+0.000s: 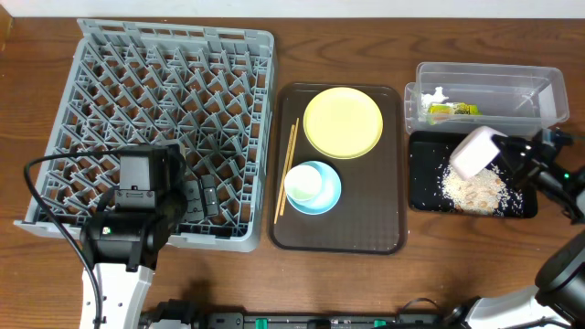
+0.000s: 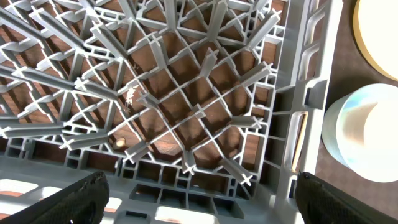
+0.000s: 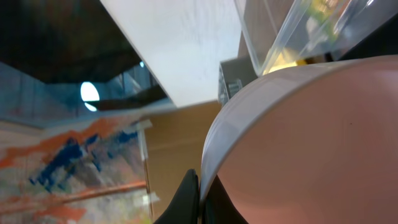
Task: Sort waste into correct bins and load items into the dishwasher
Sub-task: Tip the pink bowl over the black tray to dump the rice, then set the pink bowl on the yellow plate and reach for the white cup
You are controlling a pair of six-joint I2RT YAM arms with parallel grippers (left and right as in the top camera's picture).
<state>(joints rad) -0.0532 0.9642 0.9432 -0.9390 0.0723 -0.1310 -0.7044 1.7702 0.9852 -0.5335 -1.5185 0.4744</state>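
The left gripper (image 1: 199, 196) is held wide open over the rack (image 1: 174, 73). At the right, the white bowl (image 1: 473, 151) is pinched by its rim in the right gripper (image 1: 507, 153) and tipped over the black tray (image 1: 420, 196); the rack lies well leftward.

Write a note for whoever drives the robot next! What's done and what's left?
Left gripper: jaws open, empty, over the dish rack.
Right gripper: jaws shut on the white bowl rim, bowl tipped over the black tray.
Done: rice scraps in the black tray; wrapper and tissue in the clear tub.
Left: no dishes racked yet. Load the white bowl, plus yellow plate, blue bowl with cup inside, and chopsticks from the brown tray.
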